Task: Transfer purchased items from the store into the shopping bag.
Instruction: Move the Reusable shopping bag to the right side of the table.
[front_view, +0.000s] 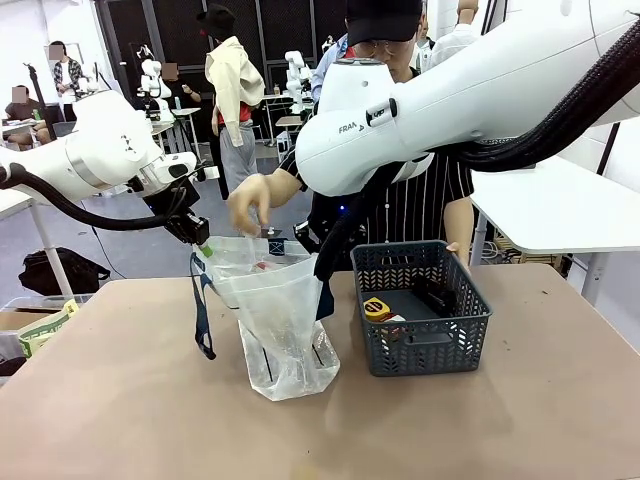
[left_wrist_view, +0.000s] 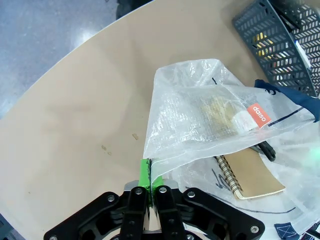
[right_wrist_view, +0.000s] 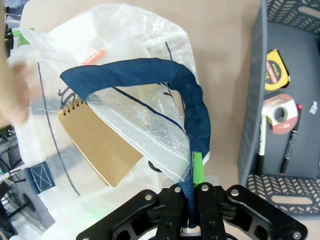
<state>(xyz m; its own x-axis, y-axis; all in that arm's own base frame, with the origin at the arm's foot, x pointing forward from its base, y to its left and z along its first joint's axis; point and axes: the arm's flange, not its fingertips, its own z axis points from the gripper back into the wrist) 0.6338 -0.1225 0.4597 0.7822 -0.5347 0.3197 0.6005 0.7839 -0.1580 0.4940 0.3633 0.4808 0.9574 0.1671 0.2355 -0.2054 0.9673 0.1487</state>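
Observation:
The shopping bag (front_view: 280, 310) stands open on the table, left of the store (front_view: 425, 345), a dark grey mesh basket. My left gripper (front_view: 203, 243) is shut on the bag's left rim (left_wrist_view: 150, 170). My right gripper (right_wrist_view: 193, 187) is shut on the navy handle (right_wrist_view: 192, 107) and the rim beside it. Together they hold the mouth apart. A brown spiral notebook (right_wrist_view: 102, 145) lies inside the bag (left_wrist_view: 200, 110). A person's hand (front_view: 250, 203) hovers over the opening. The basket (right_wrist_view: 252, 100) holds a yellow tape measure (right_wrist_view: 274, 70), a tape roll (right_wrist_view: 280, 112) and pens (right_wrist_view: 290, 147).
The person stands at the far side of the table (front_view: 120, 400), behind the bag and basket. My right arm (front_view: 450, 100) crosses high above the basket. A white side table (front_view: 560, 210) stands at the far right. Bags and boxes lie on the floor at left.

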